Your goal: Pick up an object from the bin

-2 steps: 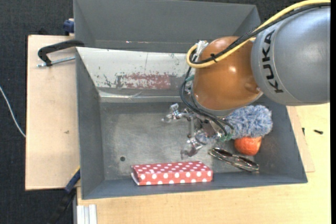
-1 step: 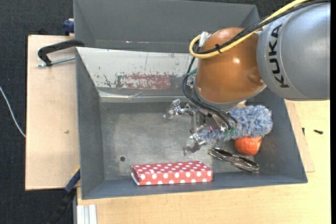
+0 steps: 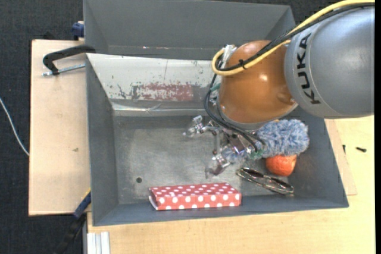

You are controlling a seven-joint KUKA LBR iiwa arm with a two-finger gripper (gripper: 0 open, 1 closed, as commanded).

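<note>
Camera view: my end effector (image 3: 207,146) is down inside the grey bin (image 3: 119,146), over bare floor right of centre, below my orange wrist cover (image 3: 256,83). Its fingers are spread apart with nothing between them, so no pick yet. Closest items are just to its right: a fuzzy blue-grey tuft (image 3: 287,135), an orange ball (image 3: 281,164) touching the tuft's lower edge, and a dark hinged tool (image 3: 266,180) lying flat near the ball. A red box with white dots (image 3: 195,196) lies flat along the near wall, clear of the fingers.
</note>
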